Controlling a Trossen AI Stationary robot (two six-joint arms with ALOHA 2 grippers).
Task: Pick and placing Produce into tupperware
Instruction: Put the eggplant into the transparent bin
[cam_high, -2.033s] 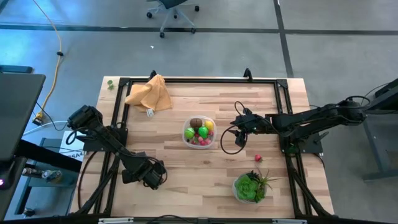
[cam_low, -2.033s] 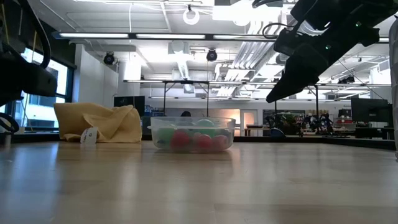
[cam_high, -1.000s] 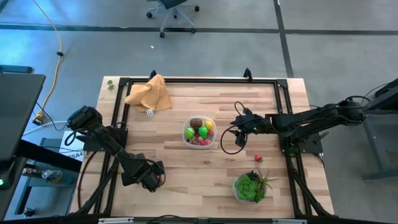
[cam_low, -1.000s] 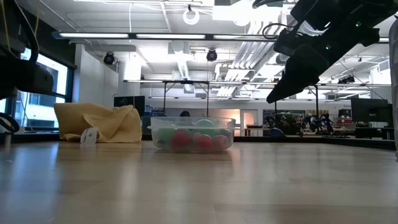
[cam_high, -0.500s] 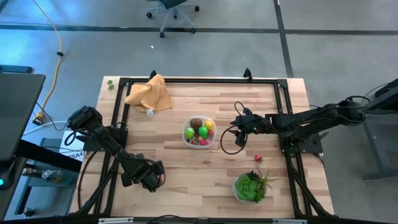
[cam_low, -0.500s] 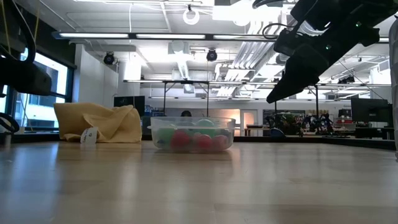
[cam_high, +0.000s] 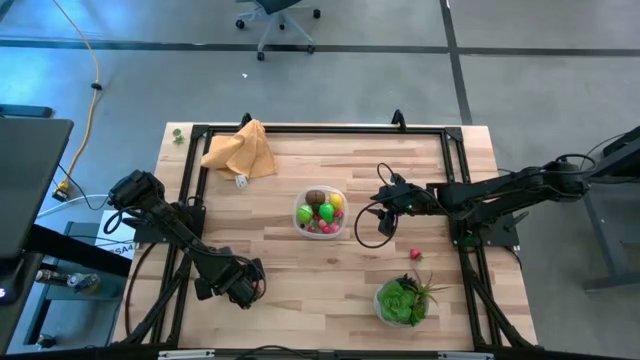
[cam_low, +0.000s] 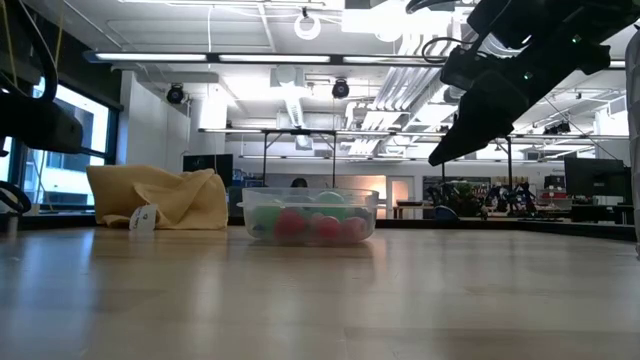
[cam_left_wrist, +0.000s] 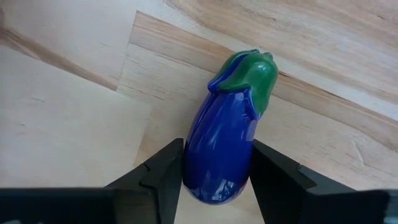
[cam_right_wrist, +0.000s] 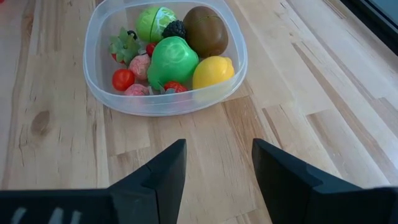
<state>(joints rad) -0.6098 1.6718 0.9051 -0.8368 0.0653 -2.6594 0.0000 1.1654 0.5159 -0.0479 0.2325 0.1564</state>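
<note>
A purple eggplant (cam_left_wrist: 224, 137) with a green cap lies between the fingers of my left gripper (cam_left_wrist: 217, 158), which is shut on it at the table's near left (cam_high: 243, 287). The gripper hides the eggplant in the high view. The clear round tupperware (cam_high: 320, 212) stands at mid-table on its base and holds several toy fruits: green limes, a brown kiwi, a yellow lemon, red berries (cam_right_wrist: 165, 56). My right gripper (cam_high: 381, 209) hangs open and empty above the table, just right of the tupperware (cam_right_wrist: 219, 155). One red berry (cam_high: 415, 254) lies on the wood. My left gripper pinches the eggplant's rounded purple end (cam_left_wrist: 214, 180) between its two fingers, one on each long side. The fingers come from above and lie along the eggplant, with the green cap (cam_left_wrist: 249, 78) pointing away from them. Whether it is clear of the table, I cannot tell.
An orange-tan cloth (cam_high: 240, 152) lies at the far left. A leafy green plant (cam_high: 403, 300) stands at the near right, close to the loose berry. A black frame (cam_high: 320, 129) runs along the table's edges. Bare wood lies between the left gripper and the tupperware.
</note>
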